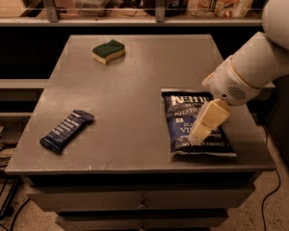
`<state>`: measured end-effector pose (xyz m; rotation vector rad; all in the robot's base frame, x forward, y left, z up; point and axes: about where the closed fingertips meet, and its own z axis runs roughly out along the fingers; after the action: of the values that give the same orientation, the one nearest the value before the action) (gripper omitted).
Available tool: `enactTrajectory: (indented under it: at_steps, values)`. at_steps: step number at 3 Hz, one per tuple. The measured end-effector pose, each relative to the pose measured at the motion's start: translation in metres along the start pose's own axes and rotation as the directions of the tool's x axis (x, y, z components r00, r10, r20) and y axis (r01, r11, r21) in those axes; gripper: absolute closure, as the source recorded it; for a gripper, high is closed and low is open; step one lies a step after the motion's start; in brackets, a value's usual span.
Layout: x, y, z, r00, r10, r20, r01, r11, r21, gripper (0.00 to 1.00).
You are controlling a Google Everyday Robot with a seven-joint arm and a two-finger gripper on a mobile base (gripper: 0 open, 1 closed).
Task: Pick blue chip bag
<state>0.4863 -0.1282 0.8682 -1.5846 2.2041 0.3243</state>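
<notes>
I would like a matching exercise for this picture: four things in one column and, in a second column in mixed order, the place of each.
Things:
1. blue chip bag
2. sponge
3. snack bar
4. tool

Places:
A. far left part of the table
B. near left part of the table
C. over the blue chip bag, on the right
D. lying flat on the near right part of the table

Pairs: 1-D, 2-A, 3-B, 4-C
</notes>
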Motion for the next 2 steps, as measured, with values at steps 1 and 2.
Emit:
enactTrajectory:
  at_steps: [1,2]
  values:
    - [0.0028,0.0005,0.0197,0.999,0.034,-0.021,-0.035,0.9989,-0.031,0.03]
    - [0.0012,-0.0016,0.0118,0.999,0.044,-0.032,-0.044,0.9990,-0.005,0.26]
